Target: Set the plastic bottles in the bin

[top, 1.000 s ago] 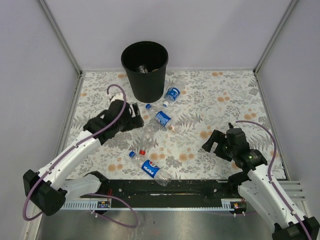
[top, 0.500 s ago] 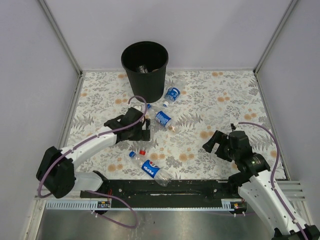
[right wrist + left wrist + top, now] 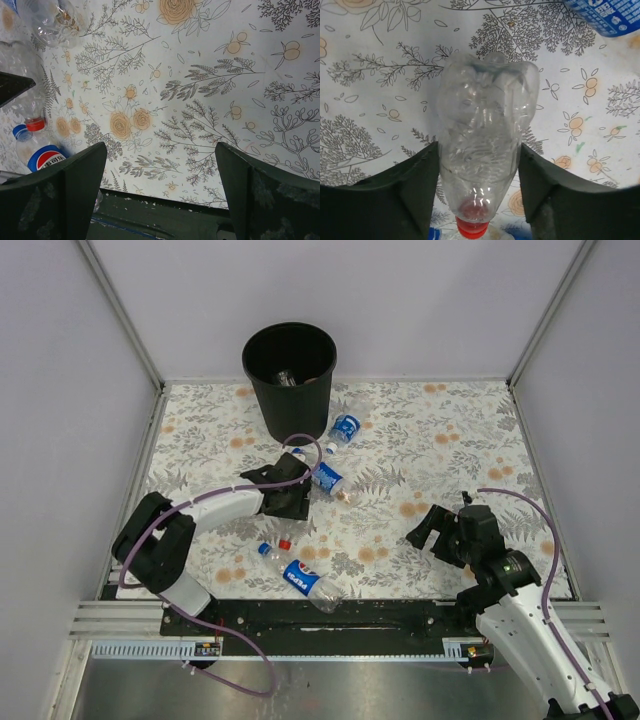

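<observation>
A clear red-capped bottle (image 3: 482, 125) lies on the flowered table, and my left gripper (image 3: 477, 150) is closing on its body, one finger at each side. From above, the left gripper (image 3: 290, 502) sits over this bottle, whose red cap (image 3: 284, 543) pokes out toward the near edge. A blue-labelled bottle (image 3: 300, 578) lies nearer the front, another (image 3: 325, 478) just past the gripper, and a third (image 3: 344, 429) beside the black bin (image 3: 290, 380). My right gripper (image 3: 425, 530) hangs open over bare table at the right, with nothing between its fingers (image 3: 75, 185).
A clear bottle (image 3: 286, 376) lies inside the bin. The black base rail (image 3: 330, 615) runs along the near edge. White walls with metal posts close the table on three sides. In the right wrist view the blue-labelled bottle (image 3: 42, 155) is at far left.
My left arm swung right and down from beside the bin to the red-capped bottle, and its jaws are closing on it. The right arm has barely moved.
</observation>
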Tool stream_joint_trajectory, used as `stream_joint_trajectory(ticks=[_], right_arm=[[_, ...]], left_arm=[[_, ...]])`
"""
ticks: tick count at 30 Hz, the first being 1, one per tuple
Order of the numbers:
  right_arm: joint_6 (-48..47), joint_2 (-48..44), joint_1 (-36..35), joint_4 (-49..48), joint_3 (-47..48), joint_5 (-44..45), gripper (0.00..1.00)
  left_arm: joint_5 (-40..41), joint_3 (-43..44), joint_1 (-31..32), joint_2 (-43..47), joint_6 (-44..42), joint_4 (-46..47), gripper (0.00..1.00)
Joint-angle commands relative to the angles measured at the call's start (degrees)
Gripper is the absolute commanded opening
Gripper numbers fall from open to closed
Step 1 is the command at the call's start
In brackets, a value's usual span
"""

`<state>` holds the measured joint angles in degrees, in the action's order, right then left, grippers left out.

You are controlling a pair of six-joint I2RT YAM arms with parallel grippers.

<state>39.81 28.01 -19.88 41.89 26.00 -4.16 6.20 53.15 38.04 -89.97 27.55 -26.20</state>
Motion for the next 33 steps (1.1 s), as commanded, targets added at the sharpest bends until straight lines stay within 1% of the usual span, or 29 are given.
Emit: stream_joint_trajectory(ticks=[1, 3, 4, 6, 10, 12, 15, 16, 17, 19, 21, 24, 29, 31, 33], right_arm=[[-0.1, -0.1, -0.3, -0.3, -0.2, -0.3, 1.00], [-0.3, 0.2, -0.3, -0.5, -0.2, -0.4, 0.99], [-0.3, 0.3, -0.3, -0.7, -0.2, -0.5, 0.99], [-0.6, 0.8, -0.3, -0.9, -0.2, -0.7, 0.99], [-1.0, 2.0, -0.3, -1.7, 0.1, -0.7, 0.99], [-1.2, 2.5, -0.4, -1.5, 1.1, -1.1, 0.99], [-1.8, 1.9, -0.3, -0.1, 2.5, -0.1, 0.99], [-1.8, 1.4, -0.4, 0.1, 2.6, 0.4, 0.99], [-1.7, 1.0, -0.3, 0.1, 2.5, 0.6, 0.99], [-1.2, 0.5, -0.3, -0.1, 2.0, 0.2, 0.99], [-1.3, 1.2, -0.3, -0.1, 1.9, 0.1, 0.99], [-1.0, 2.0, -0.3, 0.1, 2.1, 0.4, 0.99], [-0.7, 2.3, -0.3, 0.1, 2.7, 1.1, 0.99], [-0.7, 2.6, -0.3, 0.0, 2.8, 1.4, 0.99], [-0.4, 3.0, -0.3, -0.1, 2.9, 1.4, 0.99]], left_arm=[[2.0, 1.9, 0.4, 0.4, 0.1, 1.7, 0.49], [4.5, 2.6, 0.5, 1.4, 0.1, -0.2, 0.33], [5.9, 3.1, 0.5, 2.0, 0.1, -1.6, 0.31], [8.7, 5.2, 0.5, 4.3, -0.5, -4.8, 0.29], [13.2, 11.2, 0.3, 10.5, -1.1, -10.6, 0.29], [13.2, 15.5, 0.3, 12.3, -2.2, -11.8, 0.29], [15.2, 24.6, 0.0, 11.9, -4.4, -13.7, 0.27], [15.6, 28.1, -0.4, 11.1, -5.3, -14.0, 0.25], [15.3, 31.3, -1.3, 10.2, -6.1, -14.1, 0.21], [12.0, 39.5, -4.1, 6.8, -7.2, -14.8, 0.17], [8.0, 48.4, -8.2, 2.6, -6.8, -16.2, 0.09], [3.1, 59.8, -12.2, -4.6, -6.0, -16.6, 0.09], [1.0, 78.9, -15.8, -17.9, -5.0, -16.8, 0.10], [-0.9, 81.0, -18.1, -20.8, -2.3, -13.3, 0.12], [-4.2, 79.2, -20.4, -22.6, 1.7, -7.6, 0.13]])
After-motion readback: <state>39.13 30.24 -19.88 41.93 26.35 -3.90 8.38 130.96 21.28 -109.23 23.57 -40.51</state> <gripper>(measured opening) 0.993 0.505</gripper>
